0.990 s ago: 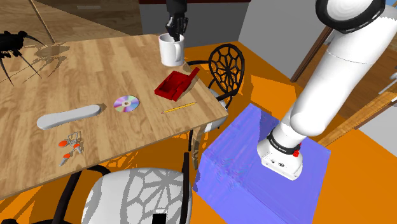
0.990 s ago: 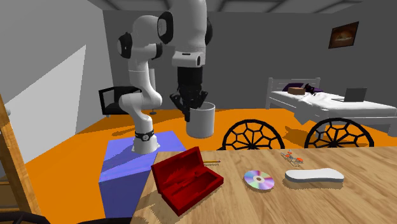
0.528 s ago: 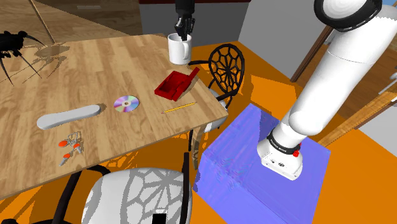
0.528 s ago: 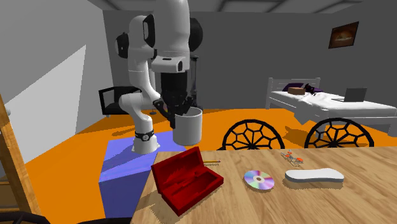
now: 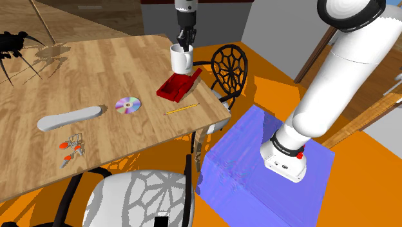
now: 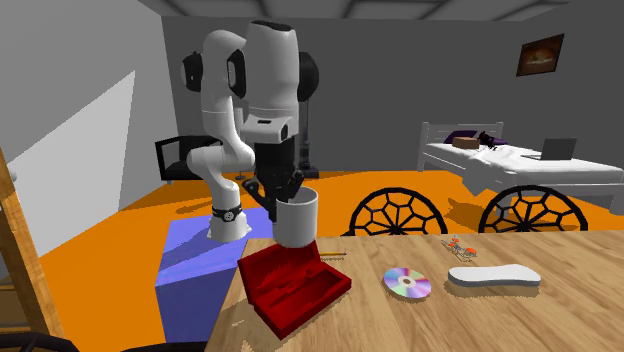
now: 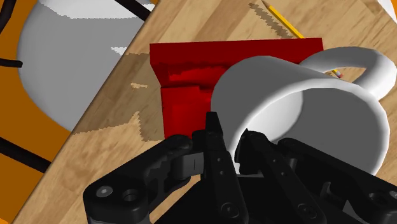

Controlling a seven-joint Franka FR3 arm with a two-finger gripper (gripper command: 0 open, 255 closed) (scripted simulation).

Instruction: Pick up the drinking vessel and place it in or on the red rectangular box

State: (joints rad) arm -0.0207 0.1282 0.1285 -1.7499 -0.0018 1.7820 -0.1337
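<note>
White arm (image 5: pixel 335 77), dark joints (image 6: pixel 188 70), small red mark (image 5: pixel 300 155); all-black fingers (image 7: pixel 214 147).

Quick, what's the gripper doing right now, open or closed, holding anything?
Gripper: closed on the rim of the white mug, holding it over the red box.

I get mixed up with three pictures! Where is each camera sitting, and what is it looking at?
Shoulder view: sits beside the blue stand, looking down over the wooden table; the white arm rises at its right.
Second exterior view: sits low across the table, facing the whole arm and stand, with a bed behind.
Wrist view: sits on the hand, looking down past the end effector clasping the white mug.
Shared: all three show the mug over the red box.
</note>
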